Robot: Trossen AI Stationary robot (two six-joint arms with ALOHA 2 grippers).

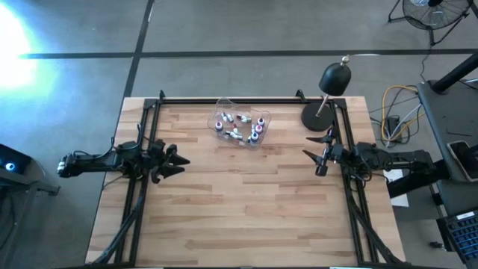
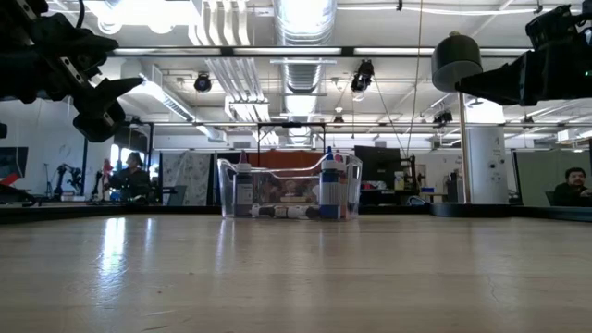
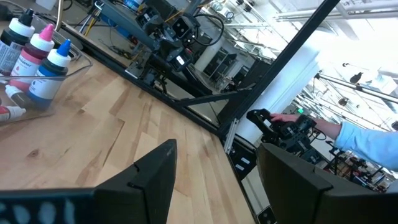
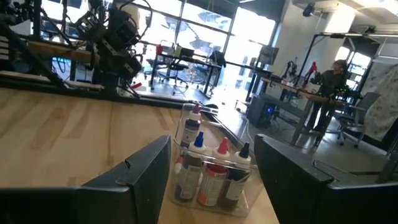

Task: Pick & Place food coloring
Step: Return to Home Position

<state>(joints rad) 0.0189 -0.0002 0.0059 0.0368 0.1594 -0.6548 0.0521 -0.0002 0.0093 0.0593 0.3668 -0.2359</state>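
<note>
The food coloring bottles (image 1: 240,128) are all found inside the clear tub (image 2: 226,190), which is set toward the far edge of the wooden table (image 1: 239,217), about midway across. Several larger bottles are stood upright, long axes vertical, caps pointed at the ceiling. A blue-capped bottle (image 4: 198,140), a red-capped bottle (image 4: 222,147) and a dark-capped bottle (image 4: 244,150) are lined up along one wall. Smaller bottles (image 2: 282,212) are laid flat on the tub floor, apparently pointed in mixed directions, though that is hard to settle. The left gripper (image 1: 181,162) is held above the table's left edge, jaws partly open. The right gripper (image 1: 309,152) is held above the right edge, near a black lamp (image 1: 334,78), jaws likewise partly open.
</note>
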